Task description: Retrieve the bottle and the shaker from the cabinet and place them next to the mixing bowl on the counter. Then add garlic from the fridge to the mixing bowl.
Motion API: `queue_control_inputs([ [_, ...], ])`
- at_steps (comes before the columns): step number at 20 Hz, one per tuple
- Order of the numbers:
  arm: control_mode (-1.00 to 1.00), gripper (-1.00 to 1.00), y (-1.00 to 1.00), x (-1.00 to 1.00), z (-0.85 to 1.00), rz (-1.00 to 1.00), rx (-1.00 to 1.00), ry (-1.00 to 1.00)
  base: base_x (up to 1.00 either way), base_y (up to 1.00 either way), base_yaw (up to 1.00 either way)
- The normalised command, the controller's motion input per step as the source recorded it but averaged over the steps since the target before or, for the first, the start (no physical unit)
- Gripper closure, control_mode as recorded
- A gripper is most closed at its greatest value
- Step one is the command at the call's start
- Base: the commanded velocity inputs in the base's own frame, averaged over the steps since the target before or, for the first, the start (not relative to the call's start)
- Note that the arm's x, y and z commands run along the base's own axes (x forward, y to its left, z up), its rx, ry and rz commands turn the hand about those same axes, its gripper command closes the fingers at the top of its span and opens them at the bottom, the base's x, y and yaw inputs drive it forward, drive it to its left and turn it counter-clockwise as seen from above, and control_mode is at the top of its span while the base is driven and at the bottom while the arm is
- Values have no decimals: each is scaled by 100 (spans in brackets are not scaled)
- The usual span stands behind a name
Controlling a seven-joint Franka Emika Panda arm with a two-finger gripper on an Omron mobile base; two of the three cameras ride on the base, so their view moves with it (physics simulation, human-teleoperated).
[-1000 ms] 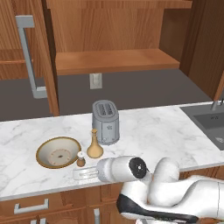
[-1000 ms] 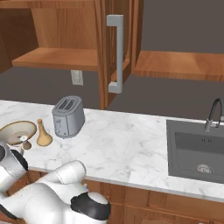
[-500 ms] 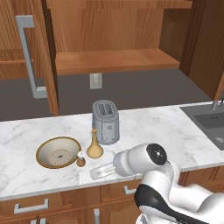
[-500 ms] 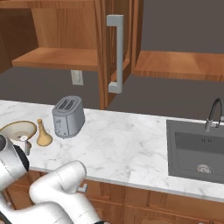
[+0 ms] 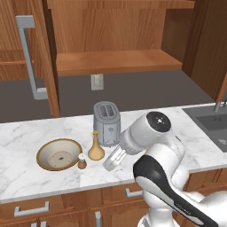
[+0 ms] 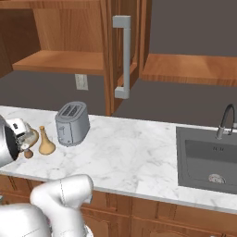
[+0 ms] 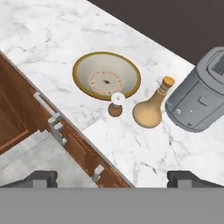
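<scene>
One mixing bowl [image 5: 59,154], one bottle [image 5: 95,146], one shaker [image 5: 82,161] and one toaster [image 5: 106,123] stand on the marble counter [image 5: 26,133]. The arm has lifted since a second ago. The tan, long-necked bottle and small brown shaker sit just beside the bowl. The tool [image 5: 113,158] hangs wide open, empty

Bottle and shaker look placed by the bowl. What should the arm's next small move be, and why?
Probably lift the open gripper up and clear of the counter, so the base can head for the fridge. The bottle and shaker already stand beside the mixing bowl, the jaws hold nothing, and the bowl shows no garlic in the hand view.
</scene>
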Motion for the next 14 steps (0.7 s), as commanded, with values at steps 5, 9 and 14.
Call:
queue_control_inputs([
  [5,-100,-100,-56,44,41,-1,-48,26,0,0,0],
  [9,-100,-100,-76,15,-11,-25,-4,26,0,0,0],
  [14,-100,-100,-89,-20,-18,-54,2,1,0,0,0],
])
